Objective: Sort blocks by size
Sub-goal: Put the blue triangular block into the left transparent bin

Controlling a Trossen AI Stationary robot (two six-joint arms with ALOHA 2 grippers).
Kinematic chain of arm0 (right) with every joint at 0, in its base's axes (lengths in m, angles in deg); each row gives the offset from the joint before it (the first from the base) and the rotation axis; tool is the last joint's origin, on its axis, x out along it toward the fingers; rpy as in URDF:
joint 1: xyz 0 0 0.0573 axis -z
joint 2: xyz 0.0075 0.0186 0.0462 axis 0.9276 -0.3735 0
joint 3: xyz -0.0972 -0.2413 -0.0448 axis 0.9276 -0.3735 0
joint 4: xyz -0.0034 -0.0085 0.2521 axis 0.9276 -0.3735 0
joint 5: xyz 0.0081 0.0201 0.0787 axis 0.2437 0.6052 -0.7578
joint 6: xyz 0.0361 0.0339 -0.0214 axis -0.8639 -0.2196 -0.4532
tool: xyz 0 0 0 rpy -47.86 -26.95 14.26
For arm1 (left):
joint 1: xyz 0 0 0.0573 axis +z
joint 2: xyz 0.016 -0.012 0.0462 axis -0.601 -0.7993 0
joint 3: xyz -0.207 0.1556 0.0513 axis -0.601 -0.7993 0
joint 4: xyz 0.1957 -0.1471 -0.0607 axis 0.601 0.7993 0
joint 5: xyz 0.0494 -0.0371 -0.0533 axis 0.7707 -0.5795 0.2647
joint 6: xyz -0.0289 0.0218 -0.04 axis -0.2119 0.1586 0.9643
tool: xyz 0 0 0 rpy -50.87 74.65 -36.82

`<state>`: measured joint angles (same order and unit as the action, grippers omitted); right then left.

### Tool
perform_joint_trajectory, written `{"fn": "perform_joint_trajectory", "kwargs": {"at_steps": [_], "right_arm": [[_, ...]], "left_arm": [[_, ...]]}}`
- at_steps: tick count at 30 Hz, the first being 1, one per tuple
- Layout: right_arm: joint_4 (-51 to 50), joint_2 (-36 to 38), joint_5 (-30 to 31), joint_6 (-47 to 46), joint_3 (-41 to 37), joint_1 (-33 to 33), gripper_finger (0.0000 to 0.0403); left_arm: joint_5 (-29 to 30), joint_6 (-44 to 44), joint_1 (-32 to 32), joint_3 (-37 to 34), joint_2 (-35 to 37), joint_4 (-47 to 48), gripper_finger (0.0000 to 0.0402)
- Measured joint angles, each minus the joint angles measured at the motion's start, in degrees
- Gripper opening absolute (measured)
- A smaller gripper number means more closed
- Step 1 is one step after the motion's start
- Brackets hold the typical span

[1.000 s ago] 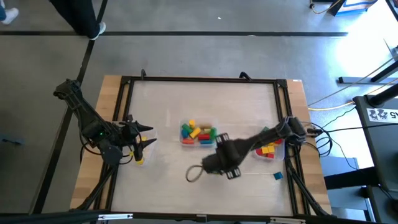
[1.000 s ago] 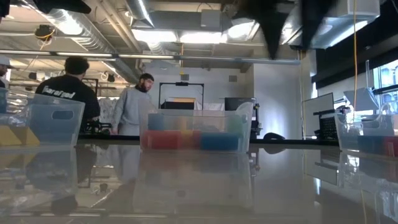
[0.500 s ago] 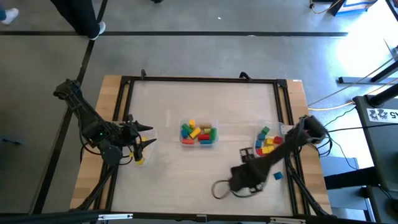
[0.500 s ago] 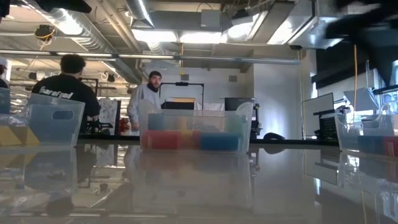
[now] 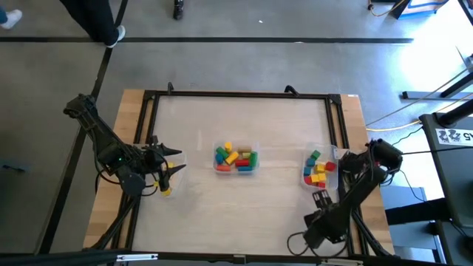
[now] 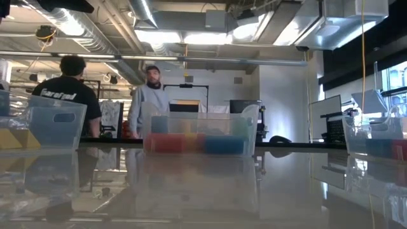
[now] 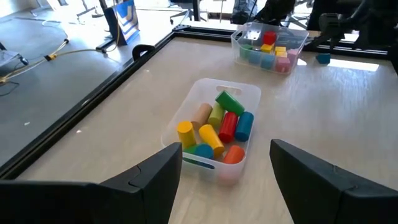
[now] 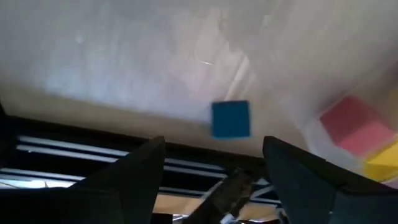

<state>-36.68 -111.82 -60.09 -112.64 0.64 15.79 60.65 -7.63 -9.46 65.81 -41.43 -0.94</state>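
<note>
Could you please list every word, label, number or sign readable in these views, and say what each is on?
White lettering across the back of a person's black T-shirt, low view: too blurred to read.
White label with dark letters on the black equipment at the right edge, high view: cut off and too small to read.
Nothing readable on the clear plastic bins or the coloured wooden blocks.

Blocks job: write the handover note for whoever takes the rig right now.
Left gripper: open, empty, waiting at the table's left side, facing the middle bin.
Right gripper: open, empty, at the near right corner, over the loose blue block.
Done: middle bin holds mostly cylinders; right bin holds cube-like blocks; a small yellow piece lies below the left gripper.
Left: the blue block lies on the table outside the bins; pick and sort it.
</note>
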Motion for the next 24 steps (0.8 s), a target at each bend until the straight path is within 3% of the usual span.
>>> {"fn": "perform_joint_trajectory", "kwargs": {"at_steps": [10,24], "right_arm": [[1.1,-0.1,-0.1,-3.3,-0.9,-2.2,0.0276],[8.7,-0.1,-1.9,-3.8,-12.0,-2.1,0.0276]], "left_arm": [[0.4,0.1,0.0,-0.2,-0.1,-0.2,0.0241],[0.9,-0.3,0.0,-0.2,-0.1,-0.1,0.0241]]}}
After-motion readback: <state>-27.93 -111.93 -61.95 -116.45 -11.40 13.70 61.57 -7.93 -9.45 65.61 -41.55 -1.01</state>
